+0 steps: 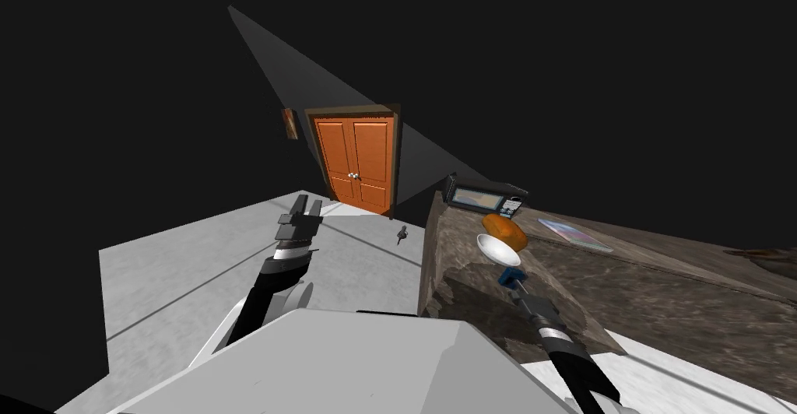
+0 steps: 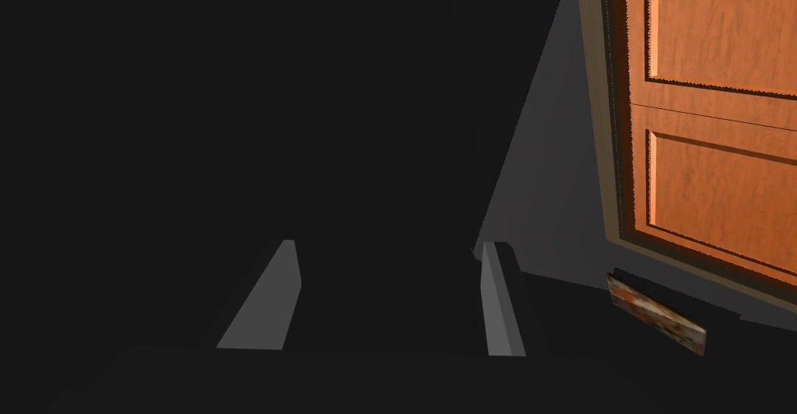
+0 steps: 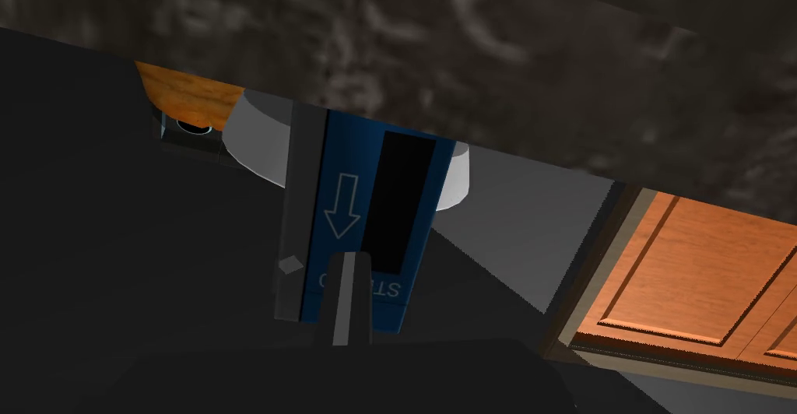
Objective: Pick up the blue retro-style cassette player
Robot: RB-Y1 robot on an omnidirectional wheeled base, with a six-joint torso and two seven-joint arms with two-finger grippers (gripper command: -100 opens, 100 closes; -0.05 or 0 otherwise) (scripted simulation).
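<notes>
R gripper (image 1: pixel 517 288) pinching blue cassette player (image 3: pixel 366 222), just beside white bowl (image 1: pixel 498 248) over dark counter (image 1: pixel 623 292). One finger (image 3: pixel 350 300) seen on its face, other hidden behind. Lifted or resting: can't tell. L gripper (image 2: pixel 389 300) spread, well apart from bowl.

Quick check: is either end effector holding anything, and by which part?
The right end effector pinches the blue cassette player across its flat faces at the lettered end, with one finger on the printed face. The left end effector is open and empty.

The right gripper (image 3: pixel 350 277) pinches the blue player (image 3: pixel 366 222). A white bowl (image 3: pixel 257 141) sits behind it, a door (image 3: pixel 700 277) at its four o'clock.
</notes>
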